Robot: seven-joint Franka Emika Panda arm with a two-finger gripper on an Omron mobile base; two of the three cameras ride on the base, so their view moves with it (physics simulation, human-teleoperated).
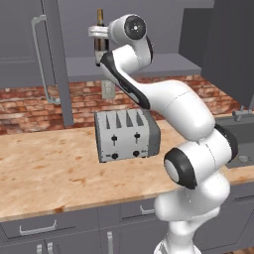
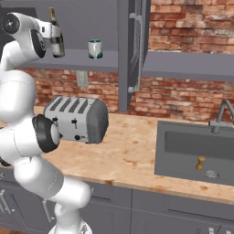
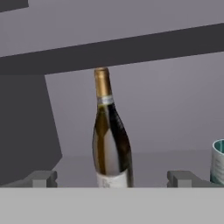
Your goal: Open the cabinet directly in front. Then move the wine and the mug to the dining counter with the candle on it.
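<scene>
Grey upper wall cabinet point(image 2: 132, 55), panelled doors swung open: first step judged done. Slim dark glass wine bottle point(image 3: 110, 140) with tan foil neck stands upright on the cabinet shelf towards its left end, centred between the wide-open, empty jaws of the white arm's two-finger gripper point(image 3: 112, 178); small white mug point(image 2: 95, 48) with teal-green rim stands apart towards the shelf's middle. Outstanding: grasping and carrying both items to the dining counter; neither yet lifted.

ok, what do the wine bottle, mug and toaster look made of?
Wine bottle: dark glossy glass, by the pale streaks of shine; foil-like tan neck. Mug: probably glazed ceramic, white outside, teal rim. Toaster: brushed silvery metal with darker grey ends, possibly plastic.
</scene>
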